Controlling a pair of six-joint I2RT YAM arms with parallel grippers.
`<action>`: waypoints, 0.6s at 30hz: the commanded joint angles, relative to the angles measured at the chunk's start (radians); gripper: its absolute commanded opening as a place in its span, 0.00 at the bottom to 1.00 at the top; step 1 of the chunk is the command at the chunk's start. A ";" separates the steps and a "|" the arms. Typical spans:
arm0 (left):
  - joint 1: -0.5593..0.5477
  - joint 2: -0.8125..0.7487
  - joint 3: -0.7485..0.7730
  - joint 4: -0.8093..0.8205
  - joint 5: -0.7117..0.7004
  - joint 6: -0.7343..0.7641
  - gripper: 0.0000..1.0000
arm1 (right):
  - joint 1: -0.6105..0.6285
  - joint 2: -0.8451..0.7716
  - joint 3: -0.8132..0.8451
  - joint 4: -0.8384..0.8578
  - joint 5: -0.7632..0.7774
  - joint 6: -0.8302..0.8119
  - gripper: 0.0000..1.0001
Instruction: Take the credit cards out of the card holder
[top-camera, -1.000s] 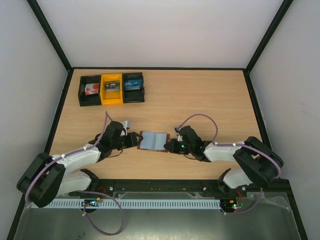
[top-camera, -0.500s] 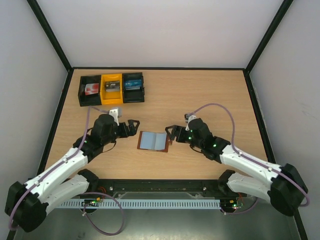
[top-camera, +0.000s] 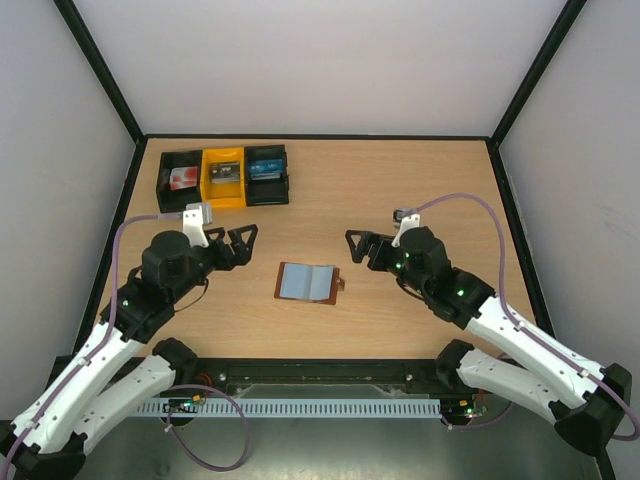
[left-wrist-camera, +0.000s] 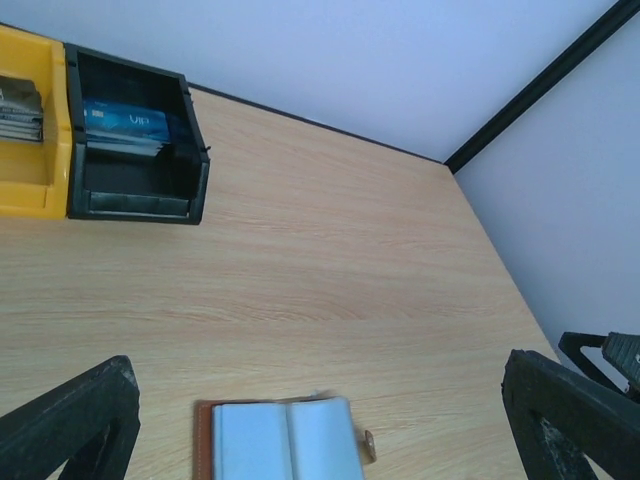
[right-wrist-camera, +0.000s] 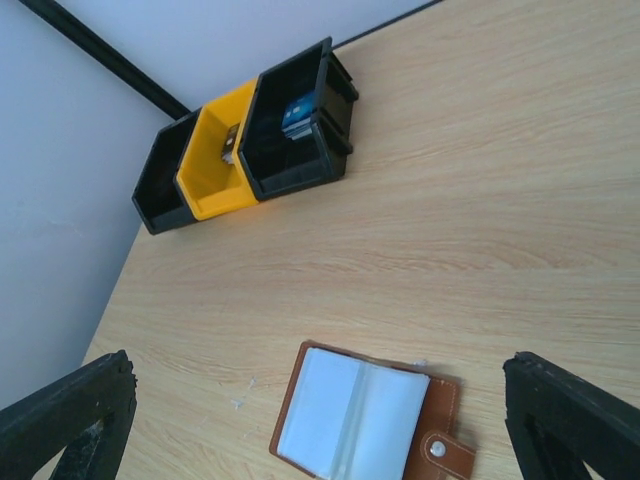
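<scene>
L gripper: jaws wide open, holds nothing; off to the left of the card holder, apart from it, no contact.
R gripper: jaws wide open too, nothing held; to the right of the holder and a bit farther back, apart from it.
Holder pos: flat on the table, roughly mid-way btw the two grippers, nearer the front edge than the bins.
Holder state: open, both grey-blue pocket faces up, brown leather edge showing round them.
Tab: small brown strap w/ snap, sticks out of the holder's right side, lying on the wood.
Bins: row of 3 at back-left corner: black bin, yellow bin, second black bin, touching side by side.
Blue card: in the second black bin, "VIP" print readable in L wrist view.
Yellow bin content: small dark/grey item, can't ID.
First black bin content: red-and-white item, too small to tell.
</scene>
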 joint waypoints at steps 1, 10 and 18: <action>-0.005 -0.029 0.041 -0.051 0.021 0.012 1.00 | 0.000 -0.032 0.068 -0.096 0.080 -0.045 0.98; -0.004 -0.039 0.030 -0.002 0.086 0.004 1.00 | 0.000 -0.071 0.140 -0.128 0.080 -0.045 0.98; -0.005 -0.104 -0.004 0.073 0.150 -0.023 1.00 | 0.001 -0.088 0.111 -0.126 0.059 -0.023 0.98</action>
